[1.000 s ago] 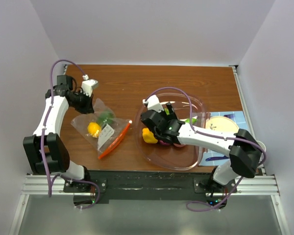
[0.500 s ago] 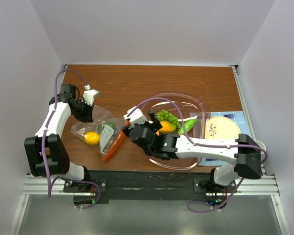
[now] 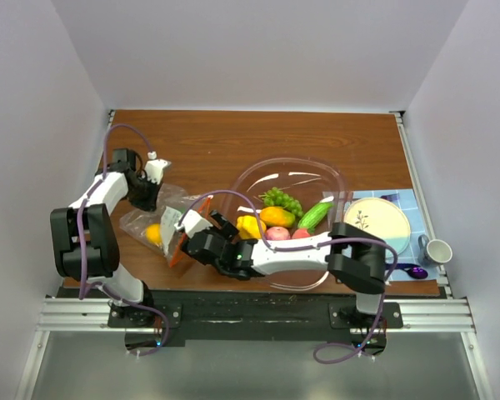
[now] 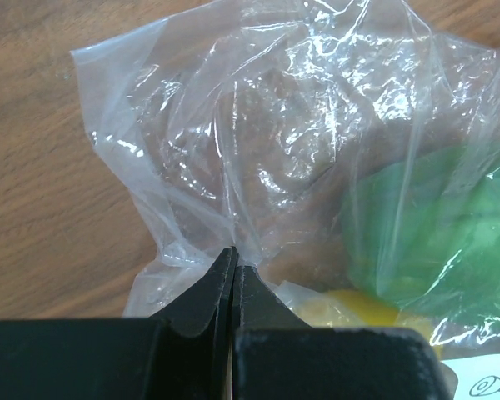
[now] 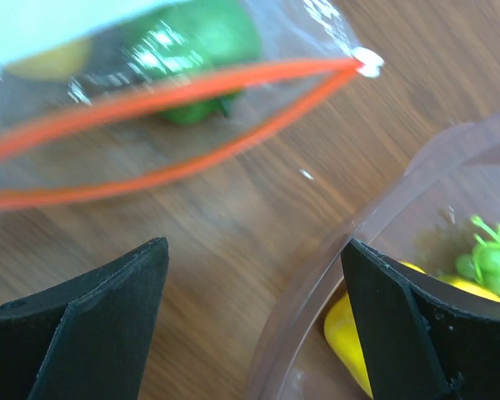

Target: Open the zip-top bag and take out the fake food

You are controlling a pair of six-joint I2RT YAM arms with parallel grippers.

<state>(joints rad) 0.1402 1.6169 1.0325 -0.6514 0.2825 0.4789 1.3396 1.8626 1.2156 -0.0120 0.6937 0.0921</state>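
Observation:
The zip-top bag (image 3: 165, 218) lies left of the bowl, and its red-orange zip strip (image 5: 175, 92) gapes open. My left gripper (image 3: 147, 193) is shut on the bag's clear closed edge (image 4: 233, 254). A green piece (image 4: 433, 225) and a yellow piece (image 4: 350, 308) of fake food lie inside the bag. My right gripper (image 3: 193, 239) is open and empty, low over the wood between the bag's mouth and the bowl (image 5: 254, 275). The clear bowl (image 3: 333, 179) holds green grapes (image 3: 281, 200) and orange (image 3: 277, 217), yellow (image 3: 250, 225), pink and green pieces.
A round plate (image 3: 377, 218) sits on a blue mat at the right, with a white mug (image 3: 436, 250) and a purple spoon (image 3: 412, 271) beside it. The bowl's rim (image 5: 358, 242) lies just by my right finger. White walls enclose the table.
My right gripper has left the bowl and moved left to the bag's mouth, empty. My left gripper and the bag have shifted slightly toward the near edge.

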